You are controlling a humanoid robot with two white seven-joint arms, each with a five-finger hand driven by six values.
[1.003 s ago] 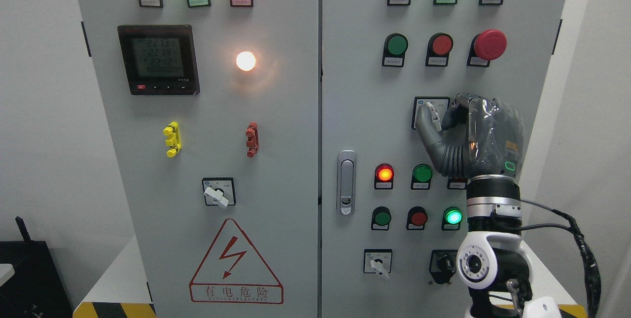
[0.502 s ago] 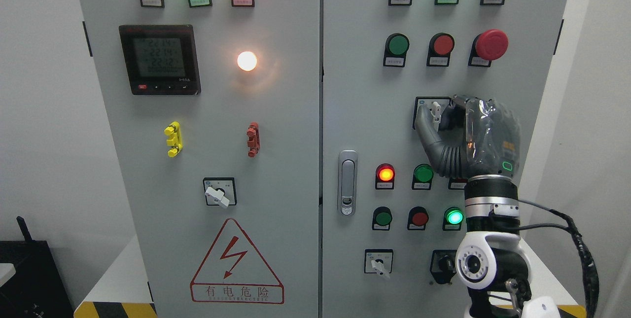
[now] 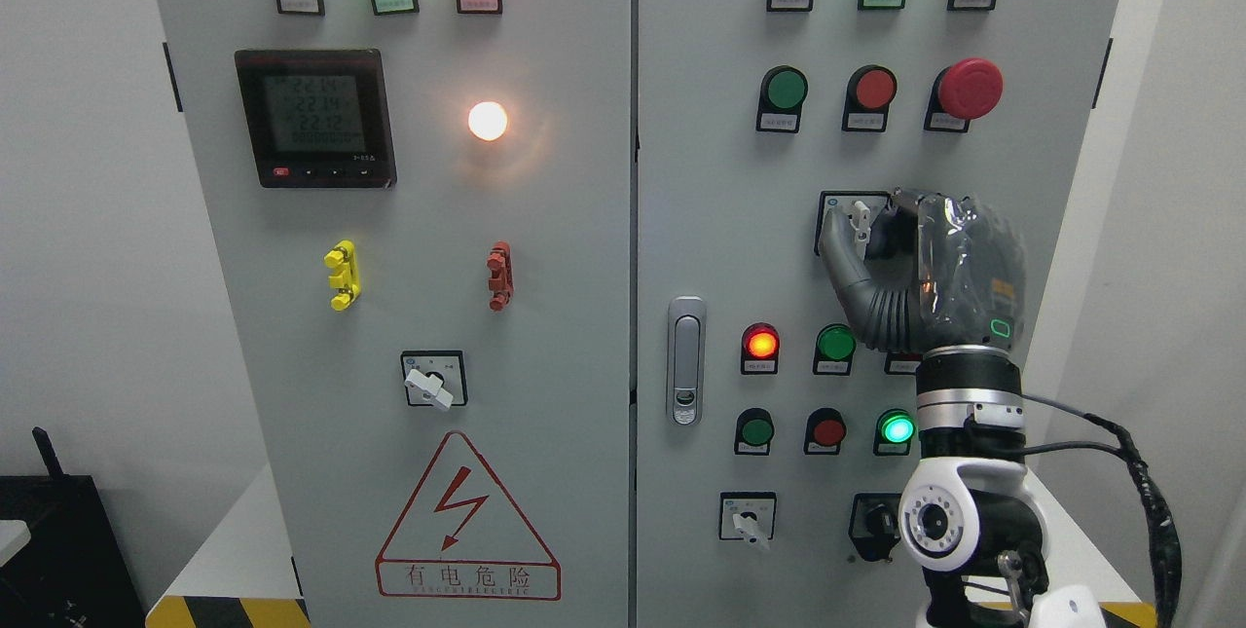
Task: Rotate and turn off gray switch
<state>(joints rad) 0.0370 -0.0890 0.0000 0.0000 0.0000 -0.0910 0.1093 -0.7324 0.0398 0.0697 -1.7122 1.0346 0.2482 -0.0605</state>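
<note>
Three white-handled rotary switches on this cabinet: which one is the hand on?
The upper one on the right door, pinched by the right hand. The left door's rotary switch and the bottom right one are untouched.

The gray switch (image 3: pixel 861 221), a pale lever on a black-rimmed pale gray square plate, stands nearly upright on the right door.

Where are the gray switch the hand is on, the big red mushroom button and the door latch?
gray switch (image 3: pixel 861 219), head view, on its pale lever.
right hand (image 3: pixel 881 234), head view, on the palm by the switch.
big red mushroom button (image 3: pixel 970 88), head view, on its cap.
door latch (image 3: pixel 685 360), head view, on its metal handle.
</note>
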